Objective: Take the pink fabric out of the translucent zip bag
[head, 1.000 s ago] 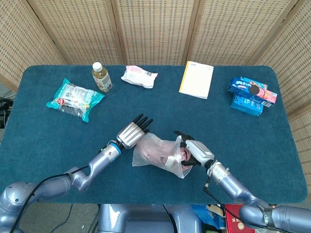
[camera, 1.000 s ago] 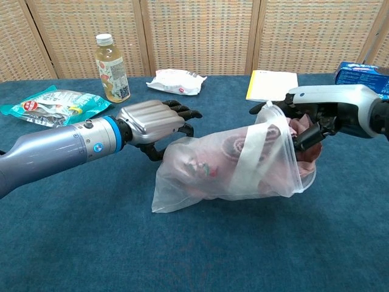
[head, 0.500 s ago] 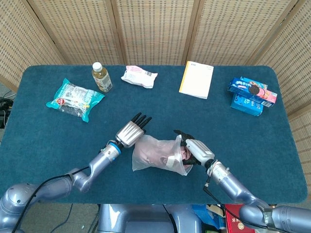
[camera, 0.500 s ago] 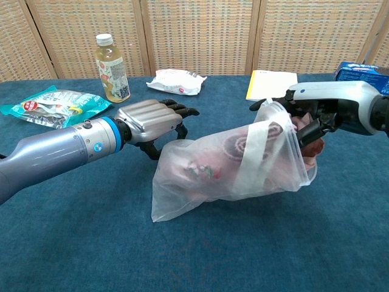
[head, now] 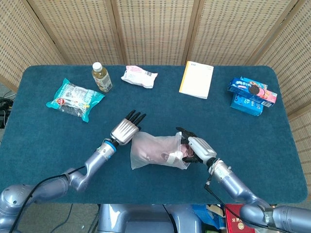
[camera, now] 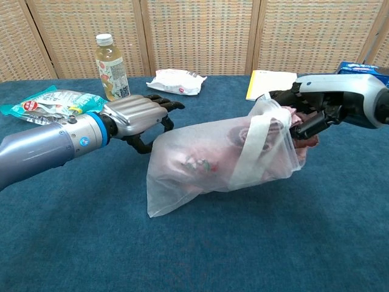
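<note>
Chest view cuts off both forearms at the frame edges, and the fabric deep inside the bag reads only as a dim pink blur through the plastic. From the left, we see the left hand [camera: 135, 117] at the closed end of the translucent zip bag [camera: 213, 159]; its fingers are extended and slightly curled, holding the plastic. In the head view the same left hand [head: 125, 130] sits at the bag's upper-left corner, and we cannot tell from there whether it touches the bag [head: 153, 154].

The bag lies on its side near the middle front of the blue table [head: 43, 131], crumpled, its mouth turned toward the right. The pink fabric [camera: 298, 128] bunches inside and pokes out at the mouth, where the right hand [camera: 310, 118] pinches the fabric; how much of it is gripped is hard to make out.

Compared with 1 second ago, the left hand has drawn back leftward with the bag's closed end, and the bag's mouth end has lifted and shifted slightly to the left as the right hand moved slightly right.
</note>
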You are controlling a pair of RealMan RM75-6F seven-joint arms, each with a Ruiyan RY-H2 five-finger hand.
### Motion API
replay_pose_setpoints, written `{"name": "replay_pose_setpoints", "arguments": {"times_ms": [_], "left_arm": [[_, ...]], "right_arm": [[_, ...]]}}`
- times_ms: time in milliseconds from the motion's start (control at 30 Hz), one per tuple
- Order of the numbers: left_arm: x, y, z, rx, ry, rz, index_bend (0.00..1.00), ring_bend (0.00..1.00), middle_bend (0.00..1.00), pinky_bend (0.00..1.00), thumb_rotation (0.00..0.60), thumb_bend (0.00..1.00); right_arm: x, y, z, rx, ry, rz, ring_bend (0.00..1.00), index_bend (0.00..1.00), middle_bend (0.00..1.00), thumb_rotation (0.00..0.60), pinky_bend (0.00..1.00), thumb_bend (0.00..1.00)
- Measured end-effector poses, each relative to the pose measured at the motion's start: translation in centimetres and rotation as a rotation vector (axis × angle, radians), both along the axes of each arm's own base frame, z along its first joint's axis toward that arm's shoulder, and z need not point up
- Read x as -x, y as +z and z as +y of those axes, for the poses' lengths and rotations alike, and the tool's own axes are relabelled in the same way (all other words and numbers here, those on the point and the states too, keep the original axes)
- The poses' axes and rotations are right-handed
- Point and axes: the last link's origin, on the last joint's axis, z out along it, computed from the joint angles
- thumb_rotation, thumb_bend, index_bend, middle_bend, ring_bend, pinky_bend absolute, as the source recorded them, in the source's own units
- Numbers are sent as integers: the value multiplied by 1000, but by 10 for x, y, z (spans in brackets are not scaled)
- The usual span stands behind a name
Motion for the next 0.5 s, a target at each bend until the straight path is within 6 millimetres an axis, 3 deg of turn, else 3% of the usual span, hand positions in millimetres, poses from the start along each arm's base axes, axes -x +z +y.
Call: {"name": "replay_pose_setpoints", "arguments": {"times_ms": [167, 500], "left_arm": [[37, 33, 17, -71, 80, 8, 810, 0, 0, 0, 600, 544], [122, 133, 40, -251, 246, 0, 810, 0, 0, 0, 600, 543]], "right_arm": [[13, 15, -13, 79, -40, 1, 0, 777, 6, 600, 0, 750], [32, 40, -27, 168, -85, 16, 0, 778, 9, 600, 0, 750]]}}
